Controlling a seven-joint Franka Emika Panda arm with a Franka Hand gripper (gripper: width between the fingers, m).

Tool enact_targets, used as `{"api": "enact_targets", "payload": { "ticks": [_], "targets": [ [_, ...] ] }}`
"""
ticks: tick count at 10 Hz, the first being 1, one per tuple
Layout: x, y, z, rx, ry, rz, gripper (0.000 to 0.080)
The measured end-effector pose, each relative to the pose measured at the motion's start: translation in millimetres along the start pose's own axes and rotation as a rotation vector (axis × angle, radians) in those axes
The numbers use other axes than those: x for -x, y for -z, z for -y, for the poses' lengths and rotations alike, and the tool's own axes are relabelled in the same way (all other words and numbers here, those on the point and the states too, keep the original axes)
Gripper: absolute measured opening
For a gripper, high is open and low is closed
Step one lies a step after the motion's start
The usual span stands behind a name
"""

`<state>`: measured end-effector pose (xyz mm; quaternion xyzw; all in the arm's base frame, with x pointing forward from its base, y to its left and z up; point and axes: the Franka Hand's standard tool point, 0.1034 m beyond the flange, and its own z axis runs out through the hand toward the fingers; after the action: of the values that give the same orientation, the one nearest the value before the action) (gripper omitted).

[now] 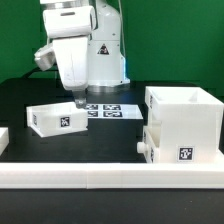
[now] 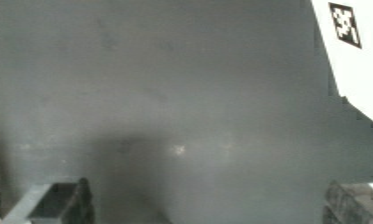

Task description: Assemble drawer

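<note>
The tall white housing (image 1: 183, 112) stands at the exterior view's right. A shallow tray (image 1: 180, 152) with a tag sits low in it, its knob (image 1: 143, 148) pointing to the left. A second loose tray (image 1: 55, 118) with a tag lies on the black table at the left. My gripper (image 1: 78, 102) hangs just right of that loose tray, well above the table. In the wrist view my gripper (image 2: 208, 205) is open with only bare table between the fingertips (image 2: 58, 200). A white piece with a tag (image 2: 348, 40) shows at the edge; I cannot tell which it is.
The marker board (image 1: 103, 110) lies flat behind my gripper. A long low white rail (image 1: 110, 176) runs along the table's front edge. A green wall stands behind the arm.
</note>
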<state>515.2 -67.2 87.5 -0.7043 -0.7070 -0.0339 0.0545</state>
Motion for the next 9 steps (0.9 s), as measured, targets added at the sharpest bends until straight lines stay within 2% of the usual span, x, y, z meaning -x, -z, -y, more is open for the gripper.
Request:
{"api": "enact_targets", "payload": {
  "ticks": [1, 2, 3, 4, 5, 6, 7, 9],
  "targets": [
    [0.2, -0.8, 0.6, -0.002, -0.001, -0.001, 0.0649],
    [5.3, -0.5, 2.4, 0.019, -0.015, -0.008, 0.0649],
    [25.6, 0.9, 18.6, 0.067, -0.127, -0.011, 0.0649],
    [38.3, 2.1, 43.6, 0.087, -0.226, 0.006, 0.0649],
    [41.8, 7.6, 56.0, 0.071, -0.243, 0.010, 0.0649],
    [50.5, 27.2, 47.7, 0.090, -0.258, 0.016, 0.0649],
    [51.0, 27.6, 45.1, 0.107, -0.345, 0.015, 0.0649],
    [50.6, 25.3, 45.8, 0.103, -0.440, 0.009, 0.0649]
  ]
}}
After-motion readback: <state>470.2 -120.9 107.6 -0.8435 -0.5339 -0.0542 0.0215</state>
